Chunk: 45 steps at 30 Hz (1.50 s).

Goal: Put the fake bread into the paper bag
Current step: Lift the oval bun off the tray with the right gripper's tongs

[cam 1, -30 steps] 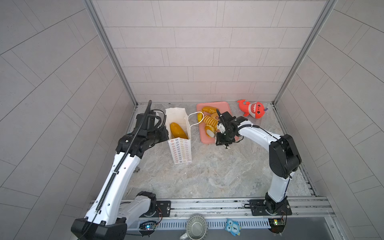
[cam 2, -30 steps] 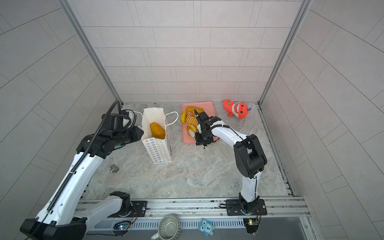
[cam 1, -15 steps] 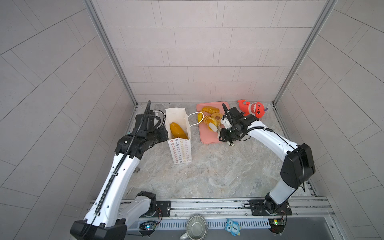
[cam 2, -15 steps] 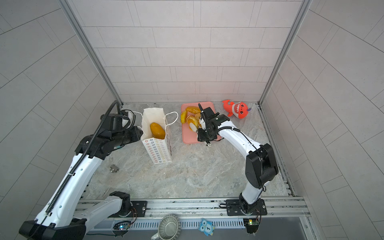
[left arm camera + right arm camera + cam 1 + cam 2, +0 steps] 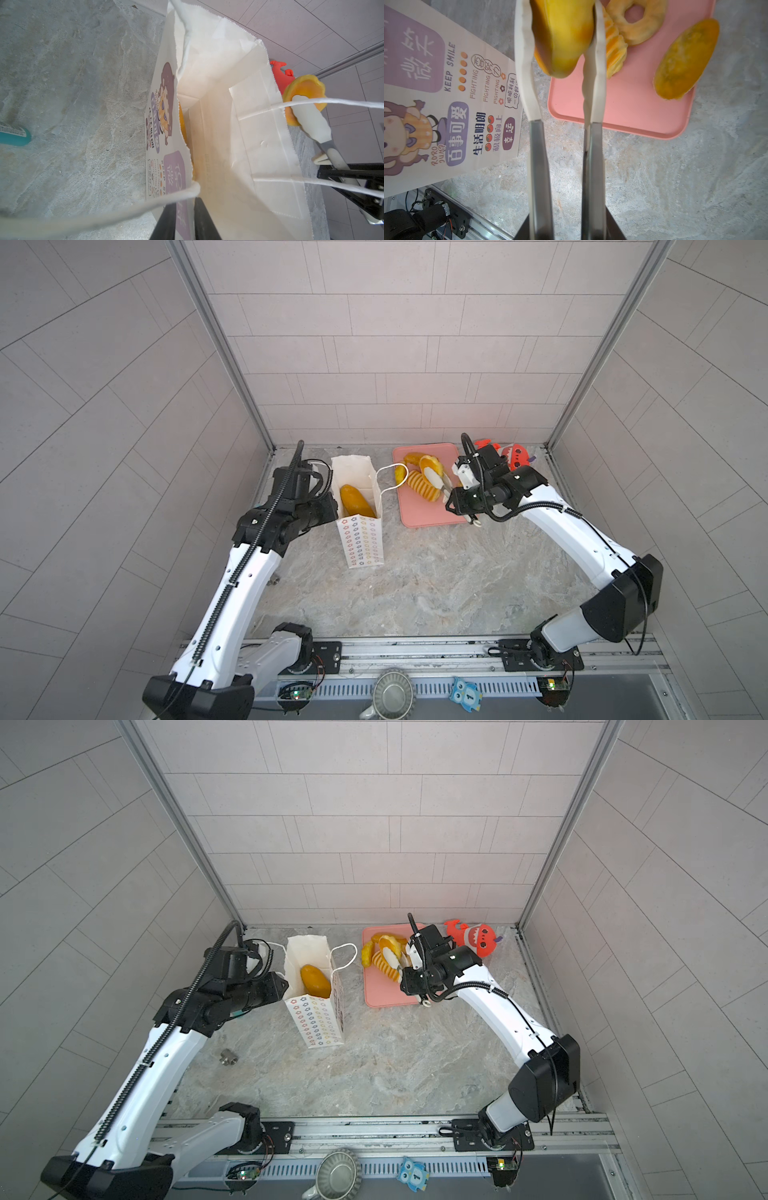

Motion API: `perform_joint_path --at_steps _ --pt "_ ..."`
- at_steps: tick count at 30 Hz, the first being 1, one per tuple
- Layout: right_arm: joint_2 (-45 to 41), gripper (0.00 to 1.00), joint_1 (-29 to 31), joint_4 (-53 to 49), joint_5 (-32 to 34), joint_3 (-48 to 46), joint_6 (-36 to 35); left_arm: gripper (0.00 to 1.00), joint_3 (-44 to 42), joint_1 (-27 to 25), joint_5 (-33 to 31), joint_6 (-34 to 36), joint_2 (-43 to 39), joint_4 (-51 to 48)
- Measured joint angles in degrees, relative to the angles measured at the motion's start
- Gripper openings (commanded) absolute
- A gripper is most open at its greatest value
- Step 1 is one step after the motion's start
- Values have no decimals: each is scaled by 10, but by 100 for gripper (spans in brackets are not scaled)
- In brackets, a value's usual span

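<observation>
The paper bag stands upright and open, white with a flower-patterned side; both top views show a golden loaf inside it. My left gripper is shut on the bag's near wall, one black finger on each side of the paper. My right gripper is shut on a round golden piece of fake bread, held between its white fingers above the pink tray. A ring doughnut, a ridged roll and an oval loaf lie on the tray.
A red plush shark lies at the back right, behind my right wrist. A small metal fitting sits on the marble floor near the left arm. A teal object lies left of the bag. Tiled walls enclose three sides.
My right gripper has risen from the tray with the round pastry and its wrist has shifted right and back. The left arm and the bag have stayed put.
</observation>
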Motion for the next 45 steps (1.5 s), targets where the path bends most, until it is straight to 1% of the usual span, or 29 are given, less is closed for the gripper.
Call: perform_joint_path --at_steps 4,8,18,28,34,45 --pt "-27 39 -1 -11 15 12 -4 15 -1 0 6 -3 4 3" --pt "-36 38 -1 -17 24 30 -8 11 -1 0 9 -8 4 10" --pt "-38 38 -1 -44 31 64 -9 10 -1 0 9 -10 4 10" --pt "-70 38 8 -56 30 122 -9 11 -1 0 9 -10 4 10" --pt "-74 39 29 -59 31 138 -10 11 -1 0 9 -10 4 10" --pt "-74 39 97 -63 54 183 -19 11 -1 0 8 -10 2 10"
